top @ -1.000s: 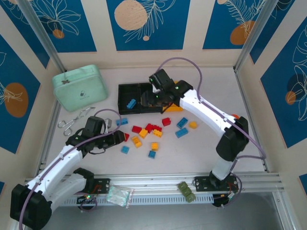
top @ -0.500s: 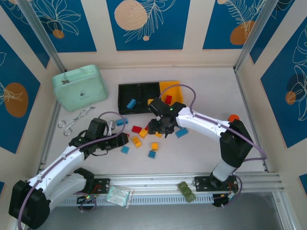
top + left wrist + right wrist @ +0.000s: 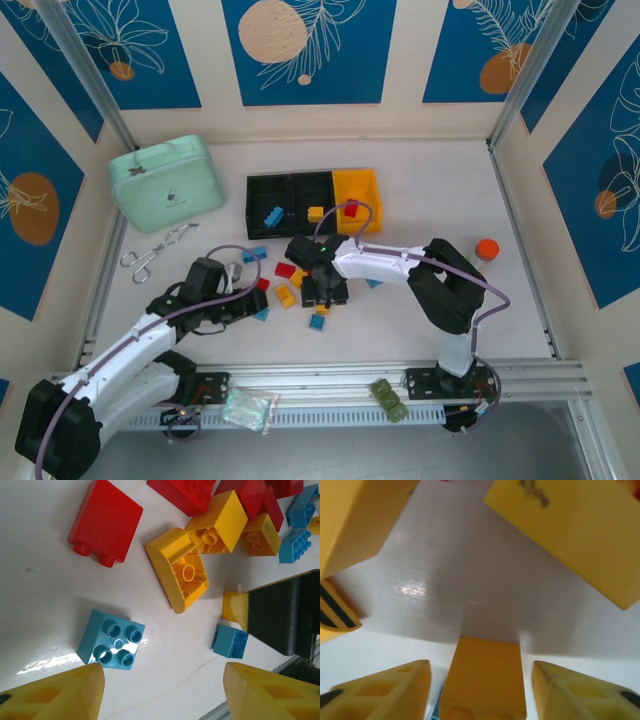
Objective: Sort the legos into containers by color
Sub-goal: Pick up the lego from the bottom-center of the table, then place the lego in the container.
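Right gripper (image 3: 326,292), jaws open, straddles a yellow lego (image 3: 484,690), with a thin gap at each fingertip. Left gripper (image 3: 160,685), jaws open and empty, hovers with a blue lego (image 3: 111,646) just ahead of 1 finger. 3 joined containers (image 3: 290,178) sit beyond the right gripper.

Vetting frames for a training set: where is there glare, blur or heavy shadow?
Left wrist view: sharp, with a white glare streak on the table beside the blue brick. Right wrist view: close yellow brick looks soft, small glare spot beyond it. Top external view: even light, faint shadows.
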`<state>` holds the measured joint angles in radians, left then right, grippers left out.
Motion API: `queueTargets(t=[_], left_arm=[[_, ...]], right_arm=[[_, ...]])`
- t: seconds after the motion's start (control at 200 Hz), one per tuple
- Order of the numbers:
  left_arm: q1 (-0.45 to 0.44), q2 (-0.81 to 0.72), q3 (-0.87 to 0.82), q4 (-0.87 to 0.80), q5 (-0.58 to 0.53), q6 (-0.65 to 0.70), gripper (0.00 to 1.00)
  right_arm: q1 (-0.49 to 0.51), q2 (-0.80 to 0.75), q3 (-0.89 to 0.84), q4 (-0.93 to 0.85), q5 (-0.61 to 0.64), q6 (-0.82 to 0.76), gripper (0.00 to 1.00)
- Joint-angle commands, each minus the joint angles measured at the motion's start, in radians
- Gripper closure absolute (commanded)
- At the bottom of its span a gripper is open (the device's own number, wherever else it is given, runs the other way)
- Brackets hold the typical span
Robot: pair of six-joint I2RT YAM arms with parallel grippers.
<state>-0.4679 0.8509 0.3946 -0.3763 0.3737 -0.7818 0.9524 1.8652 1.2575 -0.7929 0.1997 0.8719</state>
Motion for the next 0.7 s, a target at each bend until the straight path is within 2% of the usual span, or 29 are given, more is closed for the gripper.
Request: queueTargets(t=[0.0, 0.1, 0.195, 0.49, 0.695], left_arm=[[-0.009, -0.001, -0.019, 0.034, -0.004, -0.013, 0.36], [-0.011, 0.009, -0.022, 0.05, -0.004, -0.022, 0.36], [-0.011, 0.01, -0.023, 0.057, -0.007, -0.025, 0.36], [-0.011, 0.021, -0.001, 0.076, -0.01, -0.031, 0.36], [-0.011, 0.03, 0.028, 0.074, -0.014, -0.027, 0.36]], right_arm=[[0.011, -0.001, 0.036, -0.037, 0.009, 0.018, 0.58], [0.009, -0.015, 0.048, -0.056, 0.041, -0.001, 0.73], [-0.005, -0.037, 0.067, -0.065, 0.047, -0.027, 0.79], [-0.103, -0.072, 0.243, -0.103, 0.07, -0.159, 0.8], [-0.185, 0.014, 0.451, -0.121, 0.07, -0.24, 0.79]])
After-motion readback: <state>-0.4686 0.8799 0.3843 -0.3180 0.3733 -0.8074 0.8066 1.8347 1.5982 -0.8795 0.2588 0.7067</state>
